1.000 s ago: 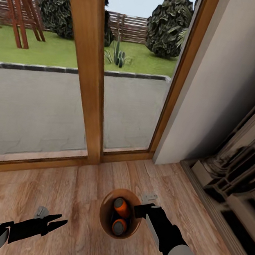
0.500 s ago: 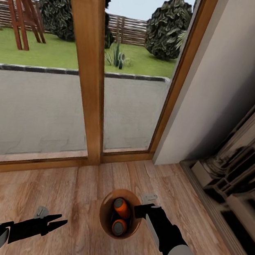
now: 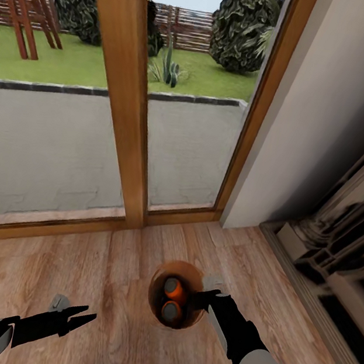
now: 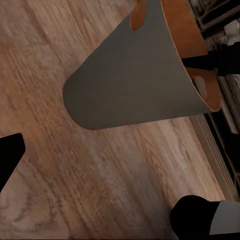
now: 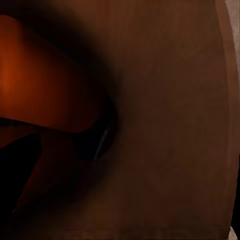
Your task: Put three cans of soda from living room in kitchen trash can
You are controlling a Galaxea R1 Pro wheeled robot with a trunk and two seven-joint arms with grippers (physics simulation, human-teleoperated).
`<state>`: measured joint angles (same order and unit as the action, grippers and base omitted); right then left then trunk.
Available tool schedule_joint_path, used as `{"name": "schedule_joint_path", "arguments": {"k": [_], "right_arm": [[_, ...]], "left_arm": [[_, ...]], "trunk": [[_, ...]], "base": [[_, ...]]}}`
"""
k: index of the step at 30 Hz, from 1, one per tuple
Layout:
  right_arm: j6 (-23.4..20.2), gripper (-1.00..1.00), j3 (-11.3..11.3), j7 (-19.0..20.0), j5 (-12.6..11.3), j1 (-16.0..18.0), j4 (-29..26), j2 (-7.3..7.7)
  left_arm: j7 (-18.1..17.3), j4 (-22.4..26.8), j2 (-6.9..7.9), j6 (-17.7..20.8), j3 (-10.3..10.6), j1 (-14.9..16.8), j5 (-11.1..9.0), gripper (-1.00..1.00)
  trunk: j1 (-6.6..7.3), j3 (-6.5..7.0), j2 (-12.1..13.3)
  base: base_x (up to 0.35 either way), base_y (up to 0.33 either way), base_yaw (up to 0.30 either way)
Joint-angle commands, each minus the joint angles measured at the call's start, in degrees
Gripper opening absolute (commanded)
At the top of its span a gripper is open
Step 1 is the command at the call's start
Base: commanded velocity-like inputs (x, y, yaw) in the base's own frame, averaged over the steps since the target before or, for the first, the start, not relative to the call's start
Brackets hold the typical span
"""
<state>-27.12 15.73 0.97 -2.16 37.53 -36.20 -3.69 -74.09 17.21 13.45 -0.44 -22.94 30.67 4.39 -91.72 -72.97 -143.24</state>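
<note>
The trash can (image 3: pixel 178 295) hung above the wood floor (image 3: pixel 43 265) just in front of the robot, between the two arms and close to the glass door (image 3: pixel 100 103). Two orange soda cans (image 3: pixel 174 290) lay inside it, one beyond the other; a third could not be made out. The right end effector (image 3: pixel 201 299) was at the can's near right rim, reaching over the opening; its wrist camera looked into the brown interior (image 5: pixel 165 125) at an orange can (image 5: pixel 35 90). Its opening could not be judged. The left end effector (image 3: pixel 77 317) hovered well to the left with fingers parted and empty. The right arm was clearly nearer. A grey wall (image 3: pixel 335 113) and a glossy cabinet (image 3: pixel 342 250) stood to the right.
</note>
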Motion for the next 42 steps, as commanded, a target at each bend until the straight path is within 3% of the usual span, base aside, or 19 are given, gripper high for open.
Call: {"name": "schedule_joint_path", "arguments": {"k": [1, 31, 42], "right_arm": [[0.0, 1.0, 0.0, 0.0, 0.0, 0.0, 0.1, -0.01], [0.0, 1.0, 0.0, 0.0, 0.0, 0.0, 0.1, -0.02], [0.0, 1.0, 0.1, 0.0, 0.0, 0.0, 0.1, -0.01]], "left_arm": [[0.0, 0.0, 0.0, 0.0, 0.0, 0.0, 0.0, 1.0], [0.1, 0.0, 0.0, 0.0, 0.0, 0.0, 0.0, 1.0], [0.1, 0.0, 0.0, 0.0, 0.1, 0.0, 0.0, 1.0]], "trunk": [[0.05, 0.0, 0.0], [0.05, 0.0, 0.0], [2.46, 1.98, 4.4]], "base": [[0.0, 0.0, 0.0], [0.0, 0.0, 0.0], [0.0, 0.0, 0.0]]}}
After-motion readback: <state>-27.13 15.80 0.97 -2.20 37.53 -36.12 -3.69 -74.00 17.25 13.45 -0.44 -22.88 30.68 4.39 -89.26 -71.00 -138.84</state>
